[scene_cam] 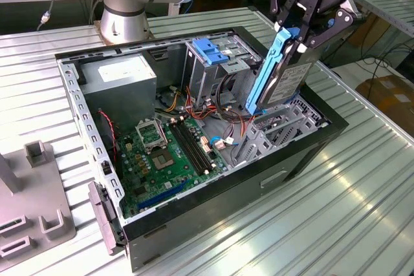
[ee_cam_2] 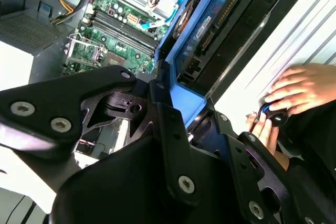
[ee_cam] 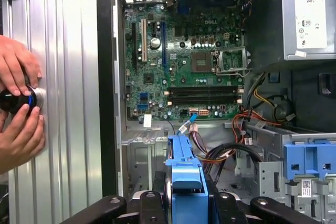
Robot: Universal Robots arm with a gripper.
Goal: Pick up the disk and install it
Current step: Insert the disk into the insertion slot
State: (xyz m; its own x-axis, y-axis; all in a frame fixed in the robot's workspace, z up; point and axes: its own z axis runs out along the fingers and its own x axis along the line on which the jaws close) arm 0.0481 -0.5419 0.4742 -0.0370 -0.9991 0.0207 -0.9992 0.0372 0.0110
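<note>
The disk (scene_cam: 288, 79) is a grey metal drive with blue plastic rails. It hangs on edge, tilted, over the open computer case (scene_cam: 304, 153) at the exterior view's right, and its lower end sits just inside the case's opening. My gripper (scene_cam: 301, 37) is shut on its upper end, one black finger on each flat side. Both wrist views show the disk's blue rail (ee_cam_2: 197, 30) (ee_cam: 186, 179) running out from between the fingers (ee_cam_2: 168, 129) toward the case floor. Next to it stands the metal drive cage (scene_cam: 210, 56) with its blue top.
The case holds a green motherboard (scene_cam: 168, 150), a grey power supply (scene_cam: 119, 79) and bundles of coloured cables (ee_cam: 220, 148). A person's hands (ee_cam: 18, 103) hold a black knob on the ribbed metal table (scene_cam: 362, 192) beside the case. A grey fixture (scene_cam: 32, 205) lies at the exterior view's left.
</note>
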